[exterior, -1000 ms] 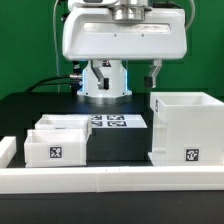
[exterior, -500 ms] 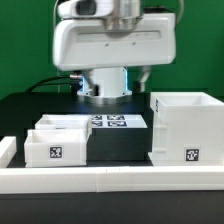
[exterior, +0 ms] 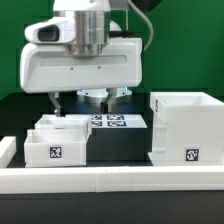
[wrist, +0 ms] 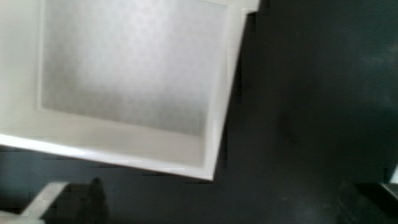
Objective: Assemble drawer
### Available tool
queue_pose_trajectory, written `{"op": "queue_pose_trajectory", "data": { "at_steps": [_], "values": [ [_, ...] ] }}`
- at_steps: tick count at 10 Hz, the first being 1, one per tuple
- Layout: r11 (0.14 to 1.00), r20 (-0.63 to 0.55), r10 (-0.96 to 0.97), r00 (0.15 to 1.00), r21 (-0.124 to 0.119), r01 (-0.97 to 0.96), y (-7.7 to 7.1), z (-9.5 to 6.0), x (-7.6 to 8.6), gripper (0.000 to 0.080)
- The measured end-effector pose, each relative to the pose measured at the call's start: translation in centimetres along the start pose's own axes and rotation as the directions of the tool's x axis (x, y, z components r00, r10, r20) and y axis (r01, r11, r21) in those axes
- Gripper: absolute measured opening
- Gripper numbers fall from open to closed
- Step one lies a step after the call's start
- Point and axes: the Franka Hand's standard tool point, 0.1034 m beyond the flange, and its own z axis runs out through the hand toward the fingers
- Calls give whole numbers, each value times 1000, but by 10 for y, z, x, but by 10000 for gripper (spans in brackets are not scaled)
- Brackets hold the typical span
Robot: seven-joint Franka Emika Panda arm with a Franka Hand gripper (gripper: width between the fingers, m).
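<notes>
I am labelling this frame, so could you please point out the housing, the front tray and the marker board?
housing (exterior: 185, 130): exterior view, front wall above its tag.
front tray (exterior: 75, 150): exterior view, front wall beside its tag.
marker board (exterior: 110, 122): exterior view, its tagged top face.

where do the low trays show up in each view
Exterior view: the low trays stand at the exterior view's left, near the front rim, below the arm.
Wrist view: what looks like one tray seen from above, its pale floor and white rim filling much of the picture; which tray cannot be told.
Shared landmark: the black table beside the trays.
</notes>
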Motion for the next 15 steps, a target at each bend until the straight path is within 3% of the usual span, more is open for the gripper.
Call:
{"op": "queue_pose_trajectory", "data": {
  "at_steps": [4,7,12,15],
  "values": [
    [1000,-2,-3,1000,0,3,-2,-1,1,649],
    [999,1,35,999,0,-35,-4,36,-22,649],
    [999,25,35,999,-10,-34,-5,69,-33,649],
    [999,36,34,999,-11,-34,-5,78,-37,649]
  ]
}}
